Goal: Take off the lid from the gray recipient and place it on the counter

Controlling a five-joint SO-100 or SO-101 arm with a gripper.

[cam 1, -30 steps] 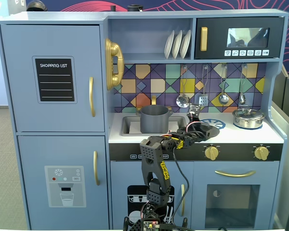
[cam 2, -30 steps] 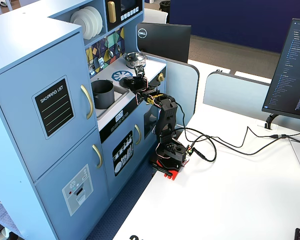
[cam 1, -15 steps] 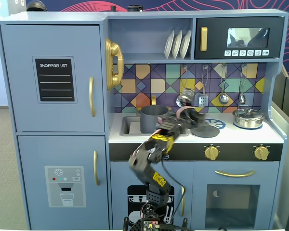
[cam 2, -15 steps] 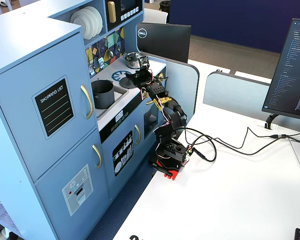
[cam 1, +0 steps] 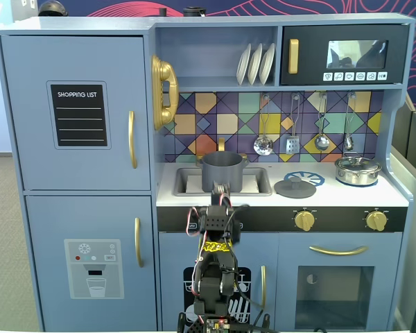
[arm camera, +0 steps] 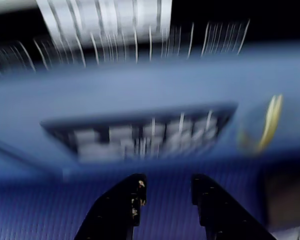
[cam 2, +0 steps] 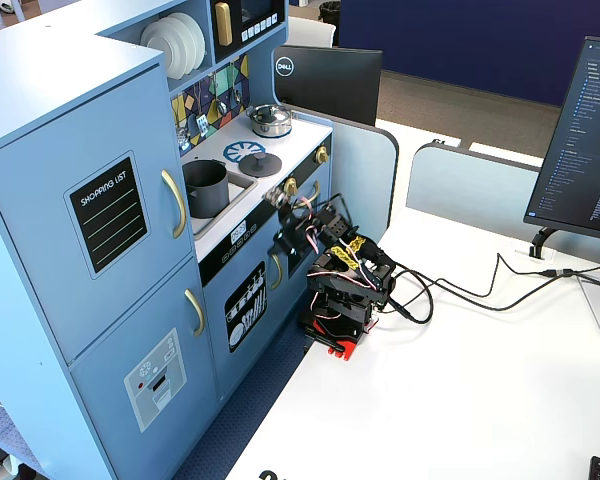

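The gray recipient [cam 1: 222, 172] stands in the sink cut-out with its top open; it also shows in another fixed view [cam 2: 207, 188]. The dark gray lid [cam 1: 295, 186] lies flat on the white counter [cam 1: 333, 195] right of the sink, beside the blue burner print; it shows in the side fixed view too [cam 2: 259, 166]. My gripper [cam 1: 220, 189] is in front of the counter's edge, below the pot, apart from both [cam 2: 277, 197]. In the blurred wrist view the gripper [arm camera: 167, 184] is open and empty, facing a blue panel.
A shiny steel pot [cam 1: 357, 171] with its own lid stands at the counter's right end. Utensils [cam 1: 291, 142] hang on the tiled back wall. Knobs [cam 1: 304, 220] line the front panel. A monitor [cam 2: 590, 150] and cables [cam 2: 480, 290] lie on the white table.
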